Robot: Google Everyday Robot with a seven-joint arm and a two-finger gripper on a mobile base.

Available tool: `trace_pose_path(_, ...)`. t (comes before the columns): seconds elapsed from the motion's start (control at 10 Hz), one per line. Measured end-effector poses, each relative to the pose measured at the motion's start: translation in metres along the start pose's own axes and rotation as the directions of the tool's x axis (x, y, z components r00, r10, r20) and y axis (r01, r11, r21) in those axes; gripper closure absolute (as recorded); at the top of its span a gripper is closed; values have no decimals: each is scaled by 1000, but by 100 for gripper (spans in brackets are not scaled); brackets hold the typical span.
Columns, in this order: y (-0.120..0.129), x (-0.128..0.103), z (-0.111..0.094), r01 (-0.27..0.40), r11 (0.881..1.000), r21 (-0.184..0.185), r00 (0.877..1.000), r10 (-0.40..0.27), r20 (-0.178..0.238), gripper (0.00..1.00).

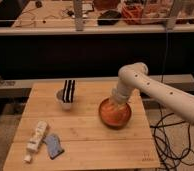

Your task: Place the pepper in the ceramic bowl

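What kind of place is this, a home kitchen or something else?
Probably a robotics lab or workshop, not a kitchen. A plain wooden table stands on a bare floor with loose black cables, and cluttered workbenches fill the background. The robot's claw hovers above the ceramic bowl.

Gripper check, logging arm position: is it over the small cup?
No, the gripper is held above the ceramic bowl, right of the cup.
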Motion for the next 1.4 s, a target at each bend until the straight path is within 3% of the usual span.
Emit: trace_pose_path(1.4, 1, 0, -3, -71, 997, 3, 997, 71, 24, 98)
